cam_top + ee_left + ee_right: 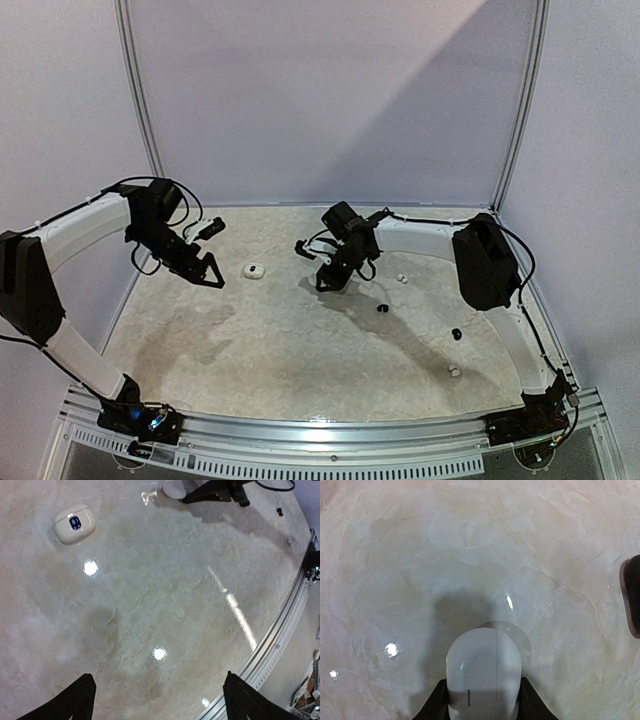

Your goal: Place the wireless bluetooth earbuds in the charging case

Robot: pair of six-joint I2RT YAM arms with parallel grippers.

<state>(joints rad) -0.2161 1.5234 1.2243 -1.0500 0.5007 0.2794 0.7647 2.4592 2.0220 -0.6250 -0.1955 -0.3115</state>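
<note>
biggest worry imo: the right gripper (482,682) is clamped on a closed white case (480,662) by its rounded sides, so it could squirt out or twist, and with the lid shut no bud gets in, while the left gripper (157,680) hangs wide open holding nothing. the earbuds (381,309) lie loose on the table (280,350) over on the right, two black and two white, well apart and tiny enough to get flicked away. the other white case (74,524) by the left gripper shows a dark patch in its middle, can't tell if that's a bud or an empty well.
</note>
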